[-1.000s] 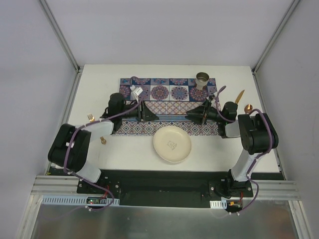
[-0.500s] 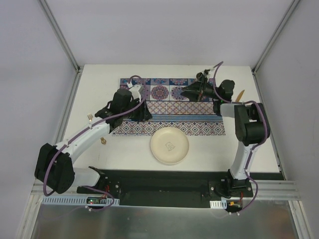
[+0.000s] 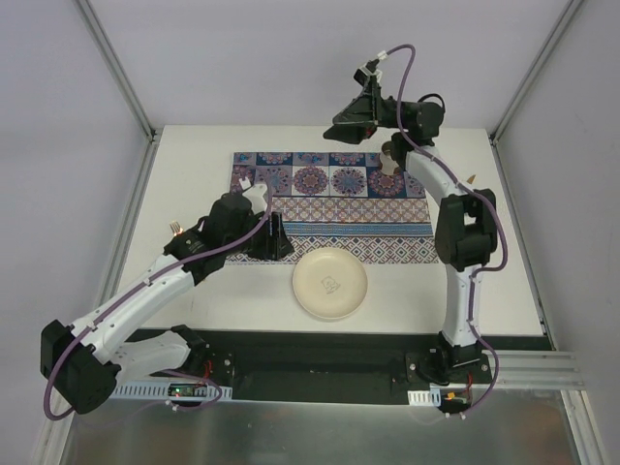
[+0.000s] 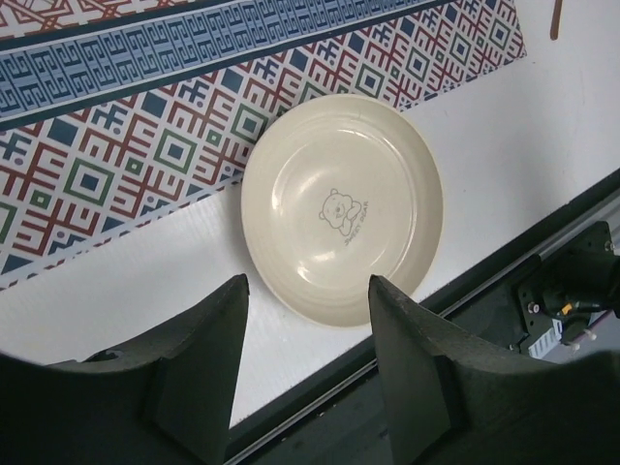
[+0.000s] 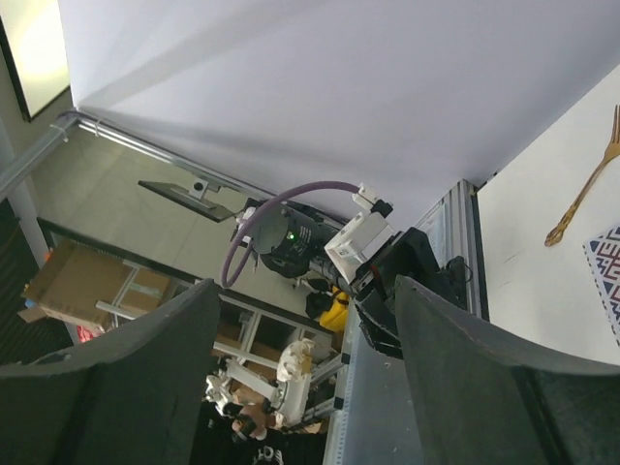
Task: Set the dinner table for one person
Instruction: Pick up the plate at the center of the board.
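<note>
The left jaws stand partly apart with nothing between them. They are poised low over the near-left part of the counter [image 4: 145,310]. Through their gap a cream plate [image 4: 341,208] printed with a small bear is seen lying flat, its far rim over the near edge of the blue-and-red patterned placemat [image 4: 97,145].

The right jaws are spread wide and are likewise empty. They are raised high above the counter's far edge and aimed leftward, past the frame and into the room. In their view a gold fork [image 5: 584,189] is seen lying on the white surface.

A metal cup [image 3: 391,160] stands at the placemat's far right, partly hidden by the right arm [image 3: 455,223].

The counter is a flat, white rectangle edged with aluminium rails. It fills the space ahead of both arm bases, and its long axis is set from left to right.
</note>
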You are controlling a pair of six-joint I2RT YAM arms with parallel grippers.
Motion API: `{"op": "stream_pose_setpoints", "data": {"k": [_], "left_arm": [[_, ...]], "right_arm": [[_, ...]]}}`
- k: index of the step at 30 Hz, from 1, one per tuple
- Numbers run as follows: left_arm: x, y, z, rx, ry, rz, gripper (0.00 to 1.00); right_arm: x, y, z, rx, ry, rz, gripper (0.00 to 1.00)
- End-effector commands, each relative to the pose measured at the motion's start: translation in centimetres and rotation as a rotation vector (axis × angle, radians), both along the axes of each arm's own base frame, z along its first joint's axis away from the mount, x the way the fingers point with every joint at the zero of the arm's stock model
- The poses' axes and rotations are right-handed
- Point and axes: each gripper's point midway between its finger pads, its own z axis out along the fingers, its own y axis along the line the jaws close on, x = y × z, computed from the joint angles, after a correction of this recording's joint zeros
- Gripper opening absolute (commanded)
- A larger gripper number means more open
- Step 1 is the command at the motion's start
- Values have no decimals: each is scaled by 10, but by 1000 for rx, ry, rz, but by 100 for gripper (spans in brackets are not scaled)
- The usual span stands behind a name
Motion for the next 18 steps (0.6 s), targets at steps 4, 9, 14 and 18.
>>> {"op": "stream_pose_setpoints", "data": {"k": [4,9,14,18], "left_arm": [[-6,21,13,37,-50,80,52],[-5,20,18,33,-61,75,52],[-4,17,18,35,-60,64,52],[-4,21,17,46,-70,78,52]], "right_arm": [[-11,-1,40,-19,-186,52,77],[-23,-23,124,28,-420,-47,77],[-13,-59,184,-19,-476,-328,82],[6,-110,175,-172,-480,-644,83]]}}
